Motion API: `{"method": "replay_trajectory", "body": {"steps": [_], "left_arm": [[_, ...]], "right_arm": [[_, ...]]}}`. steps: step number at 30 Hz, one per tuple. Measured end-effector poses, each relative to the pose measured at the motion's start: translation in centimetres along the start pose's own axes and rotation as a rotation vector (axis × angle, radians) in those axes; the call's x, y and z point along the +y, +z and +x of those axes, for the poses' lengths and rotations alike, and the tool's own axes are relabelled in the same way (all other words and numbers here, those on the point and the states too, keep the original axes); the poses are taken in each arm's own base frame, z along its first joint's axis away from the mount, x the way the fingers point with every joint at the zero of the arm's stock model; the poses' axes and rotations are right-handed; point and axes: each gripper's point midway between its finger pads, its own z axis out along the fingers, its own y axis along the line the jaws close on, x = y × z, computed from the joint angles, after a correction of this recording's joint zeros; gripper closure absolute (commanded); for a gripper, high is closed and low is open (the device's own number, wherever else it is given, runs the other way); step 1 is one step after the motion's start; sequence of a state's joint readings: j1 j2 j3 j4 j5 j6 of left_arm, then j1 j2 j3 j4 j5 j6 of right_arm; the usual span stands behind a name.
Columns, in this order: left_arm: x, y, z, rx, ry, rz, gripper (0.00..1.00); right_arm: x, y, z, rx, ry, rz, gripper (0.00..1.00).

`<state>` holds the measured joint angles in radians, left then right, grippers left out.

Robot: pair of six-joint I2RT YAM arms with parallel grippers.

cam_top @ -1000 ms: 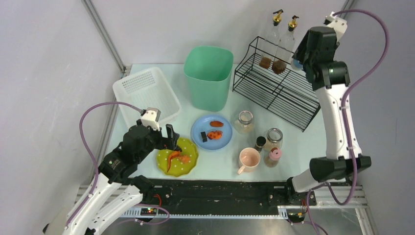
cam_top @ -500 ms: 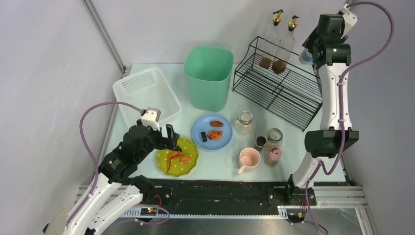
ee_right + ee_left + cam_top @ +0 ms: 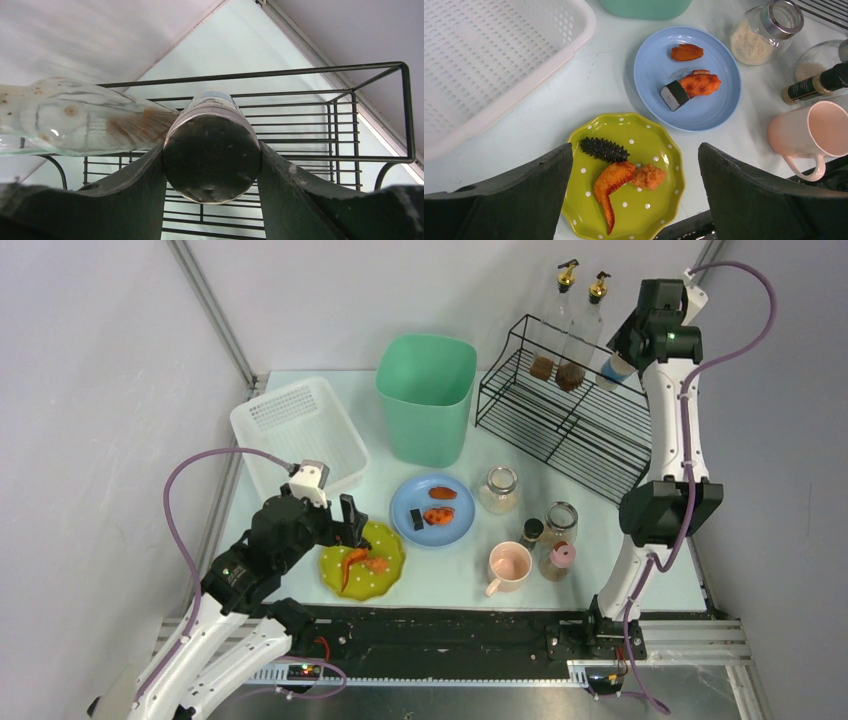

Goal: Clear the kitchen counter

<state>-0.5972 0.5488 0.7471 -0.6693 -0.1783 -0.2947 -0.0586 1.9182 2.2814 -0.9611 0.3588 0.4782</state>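
My right claw [image 3: 211, 165] is closed about halfway around a cylindrical container with a dark round base [image 3: 211, 150]. It holds the container over the black wire rack [image 3: 300, 125] at the far right corner, just beside a clear glass oil bottle [image 3: 75, 120]. A second ago this arm's elbow sat low near the front rail. Now the elbow is higher and further in, and the wrist has swung slightly back over the rack with the grip unchanged. My left claw [image 3: 345, 520] has not moved: its jaws are spread wide and empty above the lime-green polka-dot plate [image 3: 624, 170] of food scraps. The pale mint-white table [image 3: 445, 575] lies under everything, carrying that plate, a round blue plate [image 3: 432, 510] and a pink mug [image 3: 508, 565].
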Motion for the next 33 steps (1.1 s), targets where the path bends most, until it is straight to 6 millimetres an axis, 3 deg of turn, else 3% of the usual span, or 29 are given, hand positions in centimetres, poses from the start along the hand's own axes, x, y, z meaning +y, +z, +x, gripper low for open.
{"method": "replay_trajectory", "body": {"steps": [11,13,16,18,20,33], "left_arm": [[0.0,0.0,0.0,0.000,0.000,0.000,0.02],[0.0,0.0,0.0,0.000,0.000,0.000,0.02],[0.0,0.0,0.0,0.000,0.000,0.000,0.02],[0.0,0.0,0.0,0.000,0.000,0.000,0.02],[0.0,0.0,0.0,0.000,0.000,0.000,0.02],[0.0,0.0,0.0,0.000,0.000,0.000,0.02]], "right_arm": [[0.7,4.3,3.3,0.098,-0.041,0.027,0.96],[0.8,4.2,3.3,0.105,-0.043,0.021,0.88],[1.0,4.1,3.4,0.104,-0.049,0.020,0.62],[1.0,4.1,3.4,0.104,-0.052,0.019,0.50],[1.0,4.1,3.4,0.104,-0.054,0.019,0.43],[1.7,3.1,3.4,0.097,-0.080,0.006,0.22]]}}
